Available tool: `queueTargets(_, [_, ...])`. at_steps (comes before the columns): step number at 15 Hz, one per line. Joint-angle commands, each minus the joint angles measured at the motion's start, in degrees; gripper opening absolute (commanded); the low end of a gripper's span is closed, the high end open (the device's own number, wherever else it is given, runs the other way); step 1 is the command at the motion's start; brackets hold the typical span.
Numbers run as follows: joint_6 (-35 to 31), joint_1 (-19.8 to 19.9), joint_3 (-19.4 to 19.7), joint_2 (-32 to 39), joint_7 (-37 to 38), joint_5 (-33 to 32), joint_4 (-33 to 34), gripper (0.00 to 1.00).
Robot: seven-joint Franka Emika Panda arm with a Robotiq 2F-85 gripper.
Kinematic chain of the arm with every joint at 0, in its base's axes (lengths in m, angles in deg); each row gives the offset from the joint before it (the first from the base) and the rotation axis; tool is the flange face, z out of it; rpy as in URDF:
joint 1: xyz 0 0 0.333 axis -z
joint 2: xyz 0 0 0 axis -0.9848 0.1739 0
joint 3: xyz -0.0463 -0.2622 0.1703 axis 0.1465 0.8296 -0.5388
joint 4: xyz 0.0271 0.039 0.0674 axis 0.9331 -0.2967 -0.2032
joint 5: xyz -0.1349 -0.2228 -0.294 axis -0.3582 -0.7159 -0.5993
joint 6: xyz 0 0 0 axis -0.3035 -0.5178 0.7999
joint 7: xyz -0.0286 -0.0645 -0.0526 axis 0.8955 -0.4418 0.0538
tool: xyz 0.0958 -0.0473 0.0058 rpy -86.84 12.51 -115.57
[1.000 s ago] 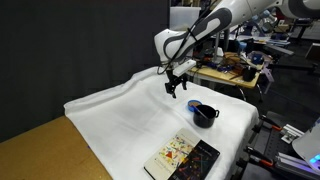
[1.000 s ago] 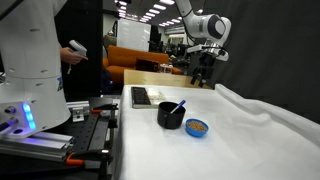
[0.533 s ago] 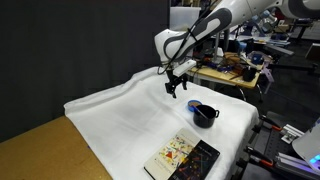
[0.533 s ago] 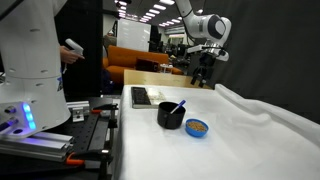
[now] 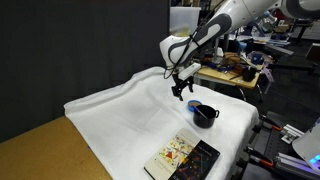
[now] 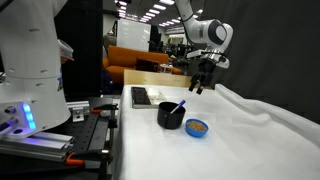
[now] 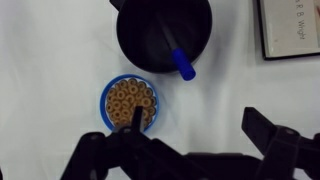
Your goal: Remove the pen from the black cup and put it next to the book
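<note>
While the pen [image 7: 180, 64] sits in the black cup [image 7: 150, 35], its long axis runs on a slant. In the wrist view its lower part is down inside the cup and its bright blue end leans over the rim at the lower right, on the side toward the fingers [image 7: 272, 138]. In an exterior view the pen [image 6: 179, 106] tips up and to the right, just above the cup's rim. A small blue bowl [image 7: 130, 103] of cereal rings stands just beside the cup on the white cloth [image 5: 125, 115]. The book [image 7: 290, 28] lies flat, apart from the cup at the view's upper right corner; in an exterior view the book [image 5: 183, 157] lies on the cloth's near edge. The gripper [image 6: 201, 86] hangs above the cloth on the far side of the cup, its jaws spread wide with nothing between them. Since half a second ago it has come lower and closer to the cup, while the cup, pen, bowl and book lie as before.
</note>
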Motion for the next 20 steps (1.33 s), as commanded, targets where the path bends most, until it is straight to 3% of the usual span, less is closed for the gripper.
queueTargets(1, [-1.8,0.5,0.0,-1.5,-0.2,1.0,-3.8,1.00])
queueTargets(20, [-0.5,-1.0,0.0,0.9,0.7,0.2,-5.4,1.00])
